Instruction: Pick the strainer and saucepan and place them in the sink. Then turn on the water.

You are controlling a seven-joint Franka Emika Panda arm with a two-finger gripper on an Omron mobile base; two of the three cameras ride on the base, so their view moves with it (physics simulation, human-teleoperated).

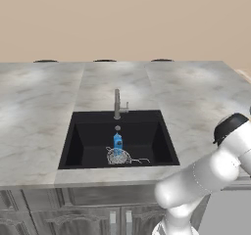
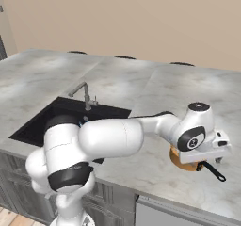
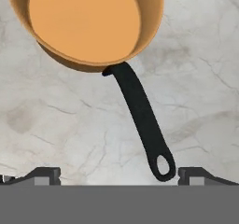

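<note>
Dark finger tips of the pincer point(image 3: 119, 176) stand wide apart and empty, hovering over the grey marble tabletop point(image 3: 56, 125), with the looped end of the saucepan's handle point(image 3: 140, 111) between them. That saucepan point(image 3: 84, 22) sits upright on the tabletop well to the right of the sink point(image 1: 73, 136); it looks rigid, light and smooth-walled, so the thin stiff handle seems the best hold, gripped near the bowl to limit swing. In the sink, the strainer point(image 1: 118, 156) already lies beside a small blue bottle point(image 1: 117, 141).
</note>
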